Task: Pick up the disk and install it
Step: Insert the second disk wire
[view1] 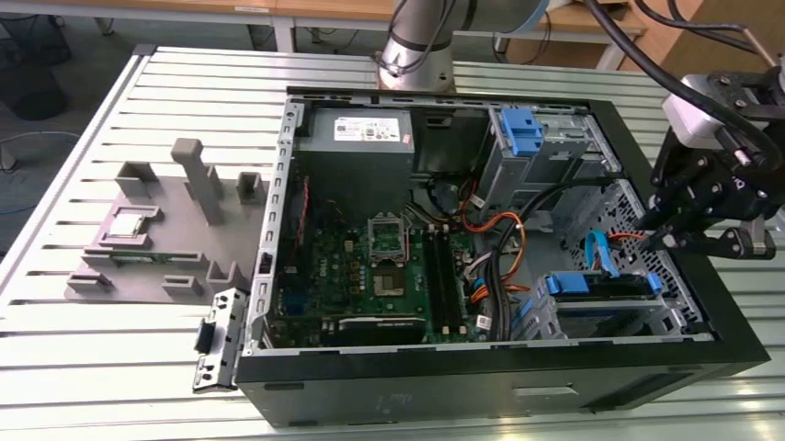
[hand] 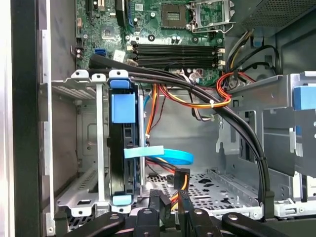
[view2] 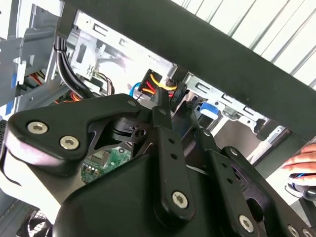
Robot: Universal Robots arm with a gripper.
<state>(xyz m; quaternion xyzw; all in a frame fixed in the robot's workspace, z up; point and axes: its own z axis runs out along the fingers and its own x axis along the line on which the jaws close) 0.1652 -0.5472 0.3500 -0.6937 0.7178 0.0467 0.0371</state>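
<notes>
The disk (view1: 600, 285), a drive in a blue carrier, sits in the lower cage at the front of the open computer case (view1: 491, 363). In the first wrist view the disk (hand: 121, 158) stands on edge in the metal cage, with its blue tab on top. My gripper (view1: 653, 241) hangs over the case wall on the exterior view's right, apart from the disk. Its fingertips (hand: 159, 203) are close together. A black power plug (hand: 181, 176) with orange and yellow wires lies right at the tips. I cannot tell whether the plug (view2: 158, 85) is pinched.
A blue flat cable (hand: 160, 156) curls beside the disk. Thick black cables (hand: 237, 128) cross the bay. Another blue bracket (view1: 521, 129) sits in the upper cage next to the grey power supply (view1: 358, 130). A grey fixture (view1: 160, 230) stands on the exterior view's left. A hand (view2: 302, 162) shows beyond the case.
</notes>
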